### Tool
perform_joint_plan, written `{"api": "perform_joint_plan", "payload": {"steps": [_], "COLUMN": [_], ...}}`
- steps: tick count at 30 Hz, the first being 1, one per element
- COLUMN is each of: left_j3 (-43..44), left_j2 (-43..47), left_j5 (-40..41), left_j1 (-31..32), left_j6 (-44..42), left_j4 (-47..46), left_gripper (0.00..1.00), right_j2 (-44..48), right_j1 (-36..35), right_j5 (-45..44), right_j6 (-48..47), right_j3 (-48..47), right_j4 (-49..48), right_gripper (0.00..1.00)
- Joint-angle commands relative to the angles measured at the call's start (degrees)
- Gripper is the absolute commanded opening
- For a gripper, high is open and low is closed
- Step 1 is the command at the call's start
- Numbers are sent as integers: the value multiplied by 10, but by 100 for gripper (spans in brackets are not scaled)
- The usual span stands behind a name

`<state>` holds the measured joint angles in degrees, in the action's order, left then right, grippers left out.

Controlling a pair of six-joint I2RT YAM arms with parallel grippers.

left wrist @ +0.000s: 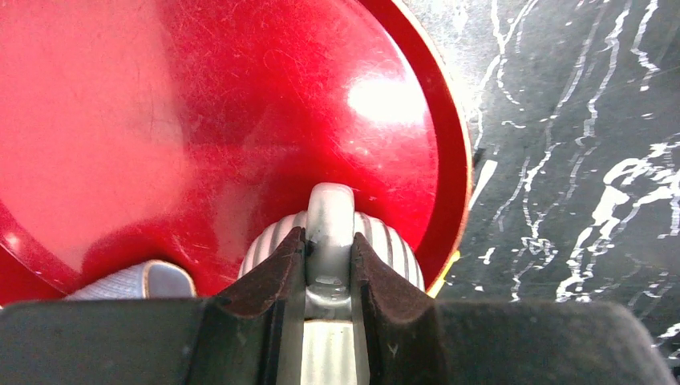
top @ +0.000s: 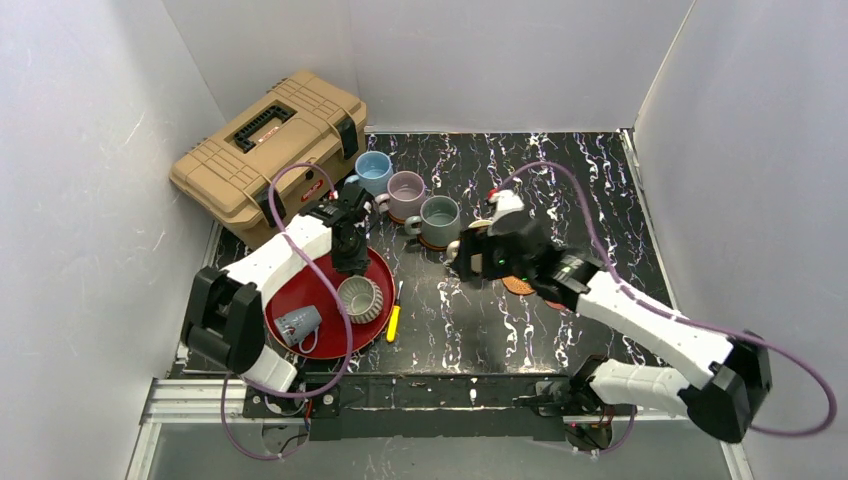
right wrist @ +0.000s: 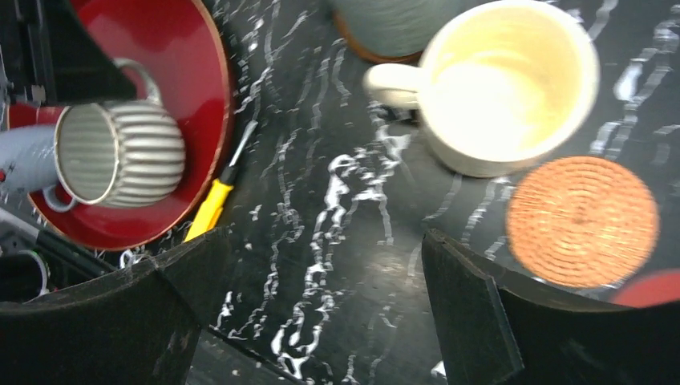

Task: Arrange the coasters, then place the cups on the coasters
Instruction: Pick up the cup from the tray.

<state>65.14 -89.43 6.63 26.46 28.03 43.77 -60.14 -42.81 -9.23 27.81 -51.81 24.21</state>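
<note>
A ribbed grey-white cup (top: pixel 360 298) lies on its side on the red tray (top: pixel 322 345). My left gripper (left wrist: pixel 329 258) is shut on its handle (left wrist: pixel 329 212). A small pale grey cup (top: pixel 298 323) lies on the tray too. Light blue (top: pixel 373 172), mauve (top: pixel 405 193) and grey-green (top: pixel 439 220) cups stand in a row. My right gripper (right wrist: pixel 321 297) hangs open over bare table. Just beyond it are the cream-yellow cup (right wrist: pixel 505 84), a woven coaster (right wrist: pixel 581 220) and the edge of a flat red coaster (right wrist: pixel 651 289). The grey-green cup sits on a brown coaster (right wrist: pixel 365 50).
A tan toolbox (top: pixel 270 150) stands at the back left, close behind the left arm. A yellow-handled tool (top: pixel 394 322) lies on the black marbled table just right of the tray. White walls close in the left, back and right sides.
</note>
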Motion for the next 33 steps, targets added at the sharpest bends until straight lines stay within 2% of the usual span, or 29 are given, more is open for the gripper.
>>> {"api": "perform_joint_plan", "payload": {"steps": [1, 5, 8, 11, 17, 22, 26, 33], "left_j3": [-24, -54, -68, -71, -85, -95, -100, -116], "left_j2": [78, 114, 122, 124, 145, 162, 171, 190], "left_j5": [-3, -2, 0, 14, 33, 42, 43, 70], "left_j1": [0, 0, 0, 0, 0, 0, 0, 0], "left_j6": [81, 120, 132, 138, 164, 186, 197, 203], "left_j4": [-12, -24, -27, -22, -21, -21, -27, -25], "left_gripper": [0, 0, 0, 0, 0, 0, 0, 0], "right_j2": [-67, -165, -200, -230, -320, -373, -408, -406], "right_j1": [-121, -203, -235, -258, -291, -307, -310, -314], "right_j5": [-144, -210, -220, -216, -200, -181, -201, -211], "right_j6": [61, 91, 107, 126, 148, 150, 149, 150], "right_j3": [-47, -98, -102, -107, -153, -185, -206, -220], "right_j4": [-64, -70, -109, -137, -142, -147, -132, -122], "right_gripper": [96, 91, 84, 82, 76, 74, 73, 69]}}
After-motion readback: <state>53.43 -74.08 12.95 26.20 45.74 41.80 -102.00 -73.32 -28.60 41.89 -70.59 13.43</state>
